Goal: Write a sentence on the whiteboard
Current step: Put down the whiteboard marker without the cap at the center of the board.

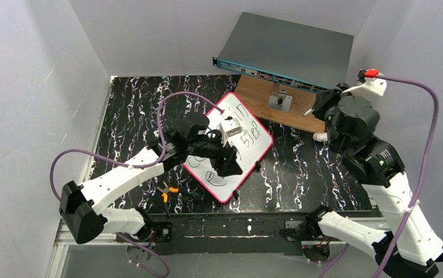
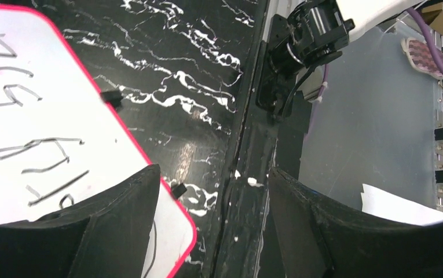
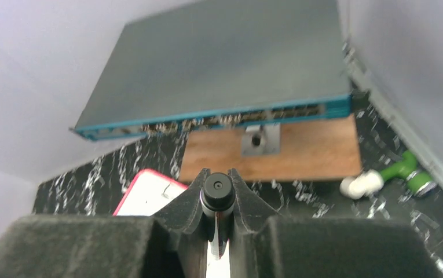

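Observation:
The whiteboard (image 1: 252,138), white with a pink-red frame, lies tilted in the middle of the black marbled table. The sentence (image 1: 249,130) is in black handwriting across it; in the left wrist view its strokes (image 2: 36,153) run over the board (image 2: 45,92). My left gripper (image 1: 231,166) hovers over the board's near part. It is open, with nothing between its fingers (image 2: 213,174). My right gripper (image 1: 323,104) is raised at the right, off the board. It is shut on a black marker (image 3: 218,194), whose round end faces the camera.
A grey-teal network switch (image 1: 291,49) leans at the back on a wooden board (image 1: 259,95) that carries a small metal bracket (image 1: 280,102). Orange-handled pliers (image 1: 167,190) lie near the front left. A white and green object (image 3: 390,176) lies by the right wall.

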